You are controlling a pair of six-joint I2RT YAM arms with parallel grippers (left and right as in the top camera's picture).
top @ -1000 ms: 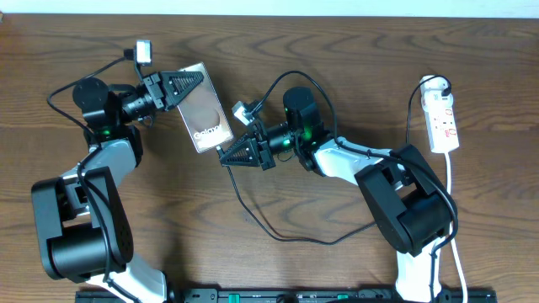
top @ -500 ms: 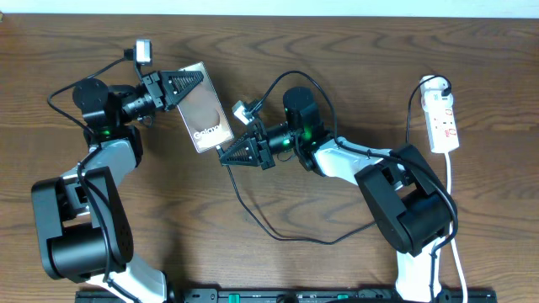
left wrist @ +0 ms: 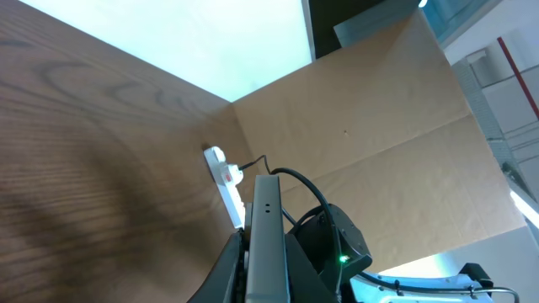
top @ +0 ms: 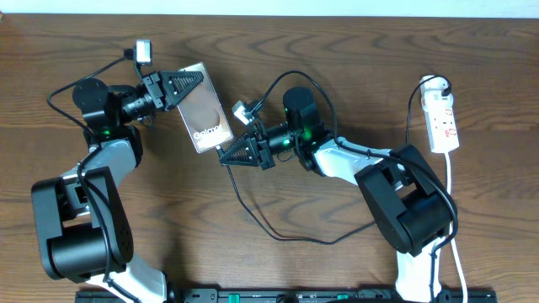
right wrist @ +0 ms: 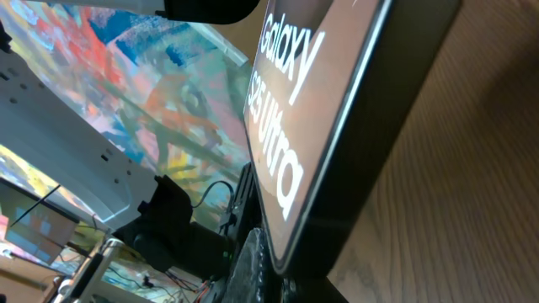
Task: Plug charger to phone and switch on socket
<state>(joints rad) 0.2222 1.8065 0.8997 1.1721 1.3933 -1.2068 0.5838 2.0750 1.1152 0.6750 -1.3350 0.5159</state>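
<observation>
Overhead: the left pincer [top: 195, 82] is clamped on the top edge of the phone [top: 206, 114], a brown slab with white lettering. The right pincer [top: 226, 153] is closed on the end of the charger [top: 253, 215], at the phone's lower edge; the thin black cable loops below it. The socket [top: 443, 122] lies well behind the right pincer.

Left wrist: the phone [left wrist: 266, 236] stands edge-on between the fingers.

Right wrist: "Galaxy S25 Ultra" fills the phone [right wrist: 328, 101] face directly ahead.
</observation>
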